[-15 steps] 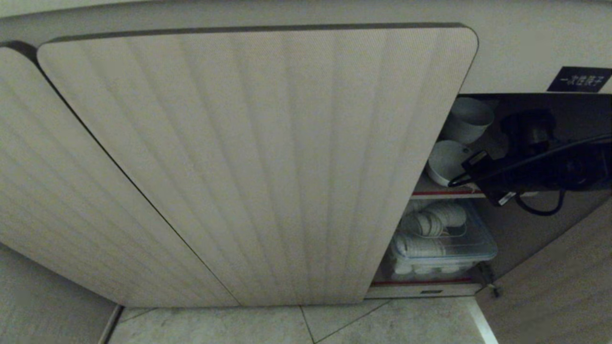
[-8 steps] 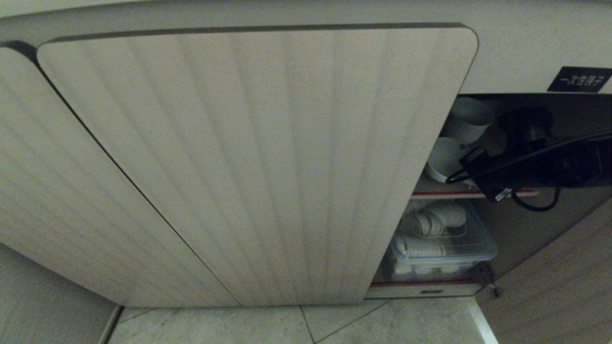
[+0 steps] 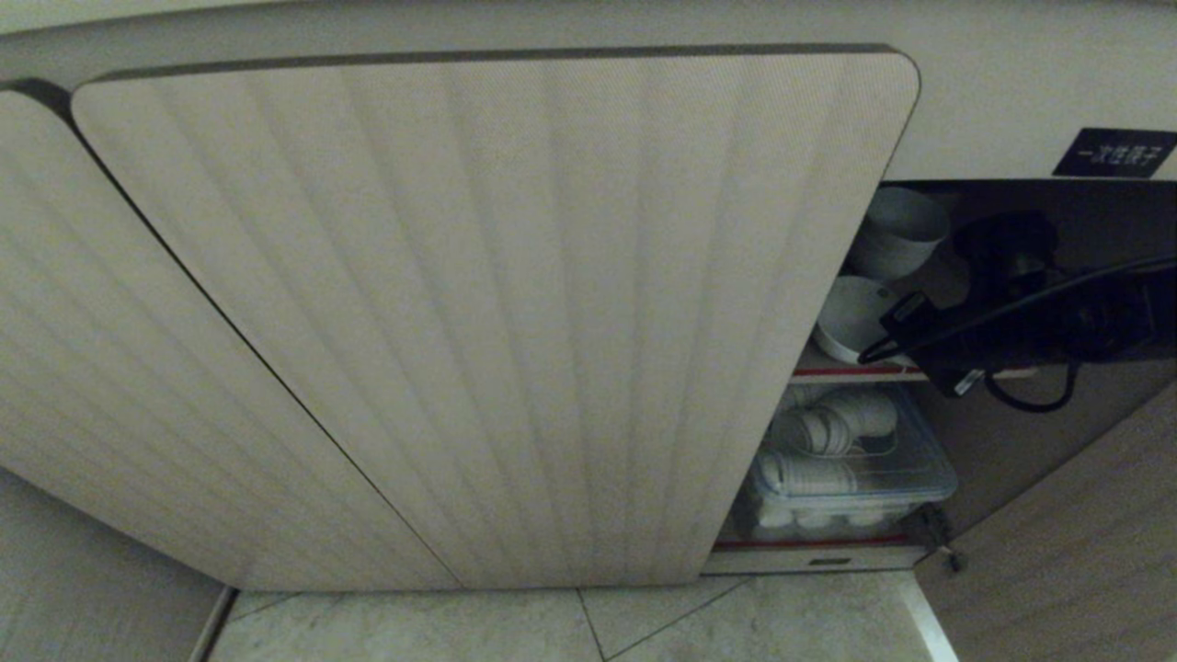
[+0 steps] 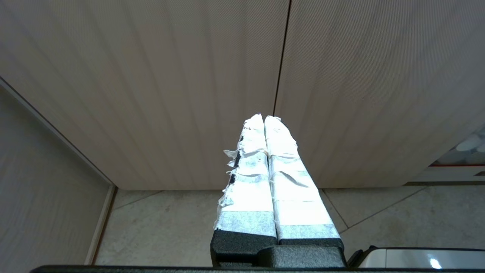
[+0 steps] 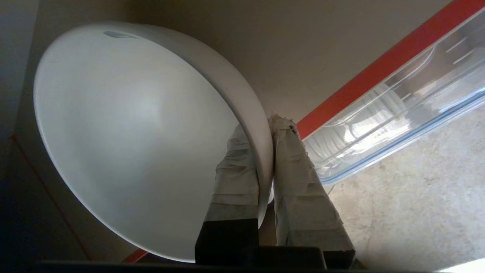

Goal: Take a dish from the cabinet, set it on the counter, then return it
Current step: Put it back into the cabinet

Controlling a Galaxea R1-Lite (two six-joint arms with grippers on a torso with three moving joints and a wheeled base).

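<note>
Dish (image 5: 125, 129): small white bowl, tilted on edge over the upper shelf (image 3: 855, 372) of the cabinet (image 3: 929, 276), in the open right-hand bay; its hollow faces the right wrist camera.
Right hand (image 5: 265, 151): clamped on the dish's rim, one taped finger inside the bowl, the other on the outer wall; a rim pinch suits a thin-walled bowl that offers no other hold.
Right arm (image 3: 1039, 322): reaches in from the right side of the head view, across the open bay at upper-shelf level.
Left hand (image 4: 264, 121): taped fingers pressed together, holding nothing; parked low in front of the closed fluted doors (image 4: 189, 76), clear of the work.
Step in hand (judgement): the dish is gripped but has not cleared the cabinet; whether it is going out or coming back cannot be told from this moment.
Second white vessel (image 3: 906, 230): deeper, stands further back on the upper shelf, apart from the held dish.
Clear plastic box (image 3: 919, 478): sits on the lower shelf, below the red shelf edge (image 5: 379, 64); holds rows of stacked white crockery lying on their sides.
Black label (image 3: 1114, 152): white characters, on the cabinet front above the open bay.
Worktop: not in view.
Risk (judgement): a rim pinch on glazed ceramic may let the bowl swing or slip.
</note>
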